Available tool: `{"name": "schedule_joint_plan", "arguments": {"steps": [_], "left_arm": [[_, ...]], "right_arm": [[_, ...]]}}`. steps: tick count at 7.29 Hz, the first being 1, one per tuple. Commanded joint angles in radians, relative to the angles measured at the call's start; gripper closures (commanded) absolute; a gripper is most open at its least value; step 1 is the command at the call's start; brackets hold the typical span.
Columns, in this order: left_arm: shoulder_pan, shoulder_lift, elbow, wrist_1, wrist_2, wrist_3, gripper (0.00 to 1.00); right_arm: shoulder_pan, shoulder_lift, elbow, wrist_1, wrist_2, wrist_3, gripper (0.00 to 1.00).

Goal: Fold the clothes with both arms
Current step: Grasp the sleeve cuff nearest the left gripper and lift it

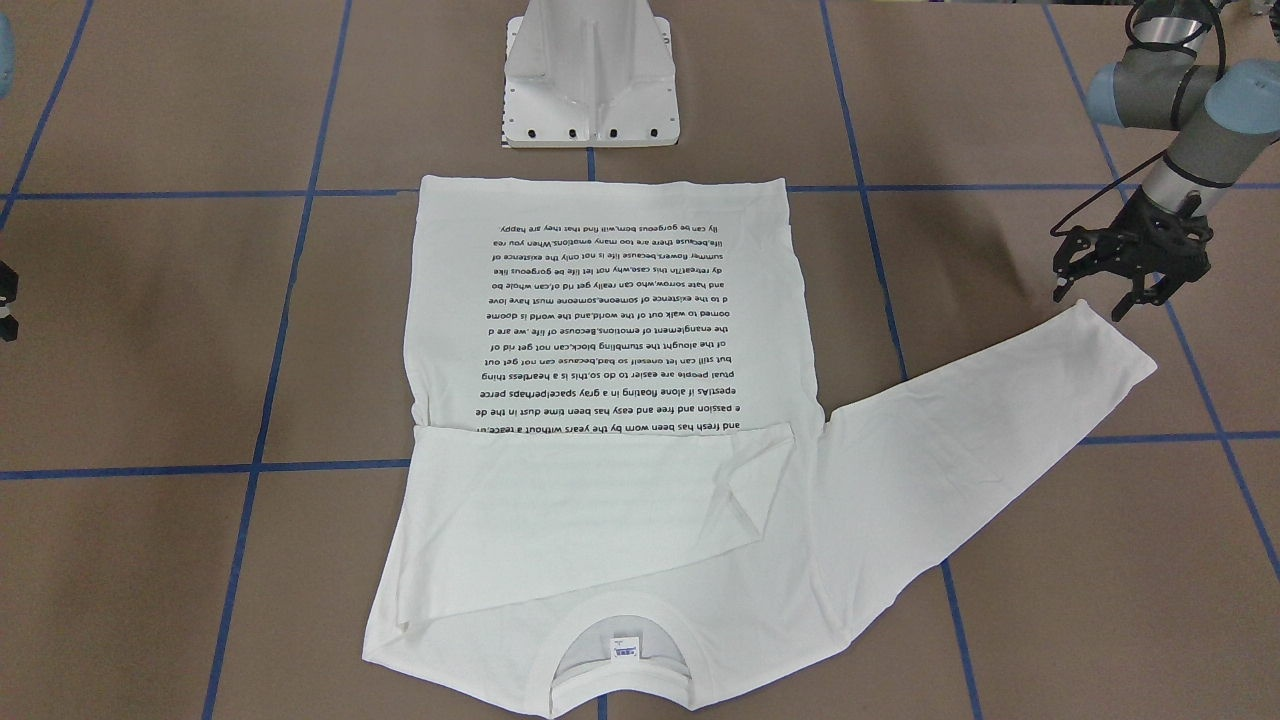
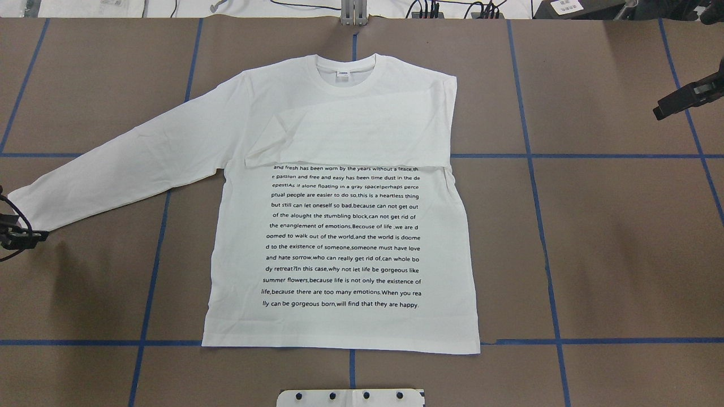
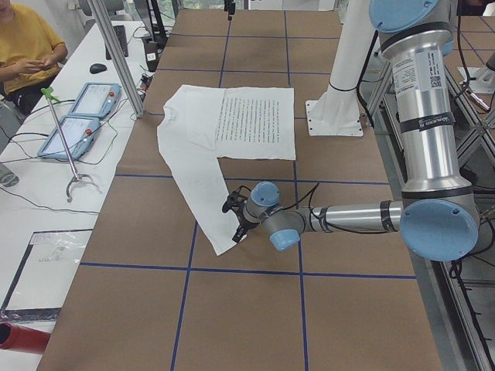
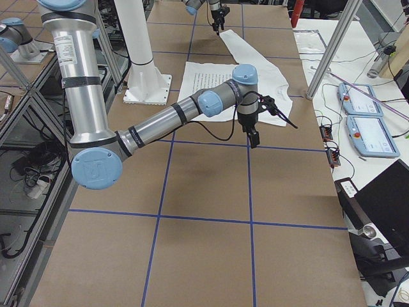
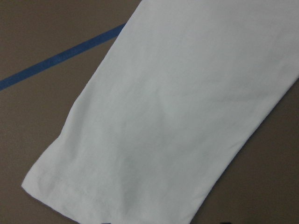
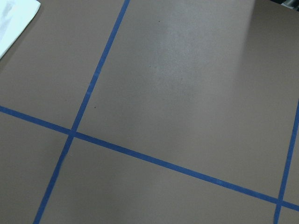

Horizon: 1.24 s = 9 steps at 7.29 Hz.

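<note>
Shows a white long-sleeved T-shirt (image 2: 345, 237) spread flat mid-tabletop (image 2: 611, 237), printed text up, hem (image 2: 339, 342) toward the white pedestal base (image 1: 590, 80), collar (image 2: 380, 70) at the far side. Has the folded sleeve (image 2: 362, 135) laid across the chest, its lower edge just above the first line of text. Runs the outstretched sleeve (image 2: 130, 158) diagonally to the robot's left, cuff (image 5: 70, 186) flat on brown surface. Puts the left gripper (image 1: 1090, 303), fingers spread wide, just beside that cuff's edge; cannot tell whether touching. Sets the right gripper (image 2: 687, 100) well apart from the shirt, with a broad stretch of tabletop and blue tape lines (image 2: 622, 156) between; its fingers are spread wide.
</note>
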Motion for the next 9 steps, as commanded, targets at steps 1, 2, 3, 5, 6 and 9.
{"name": "schedule_joint_plan", "arguments": {"steps": [1, 2, 3, 5, 6, 9], "left_arm": [[0.004, -0.002, 0.008, 0.0, 0.0, 0.0, 0.36], [0.004, -0.002, 0.008, 0.0, 0.0, 0.0, 0.43], [0.004, -0.002, 0.008, 0.0, 0.0, 0.0, 0.51], [0.004, -0.002, 0.008, 0.0, 0.0, 0.0, 0.72], [0.004, -0.002, 0.013, 0.002, 0.0, 0.002, 0.78], [0.005, -0.002, 0.012, -0.006, 0.0, 0.005, 1.0]], "right_arm": [[0.0, 0.0, 0.001, 0.0, 0.0, 0.0, 0.0], [0.0, 0.0, -0.001, 0.0, 0.0, 0.0, 0.0], [0.0, 0.0, -0.001, 0.0, 0.001, 0.0, 0.0], [0.0, 0.0, -0.001, 0.0, 0.0, 0.0, 0.0], [0.0, 0.001, -0.002, 0.0, 0.0, 0.0, 0.0], [-0.002, 0.003, -0.002, 0.0, 0.0, 0.002, 0.0]]}}
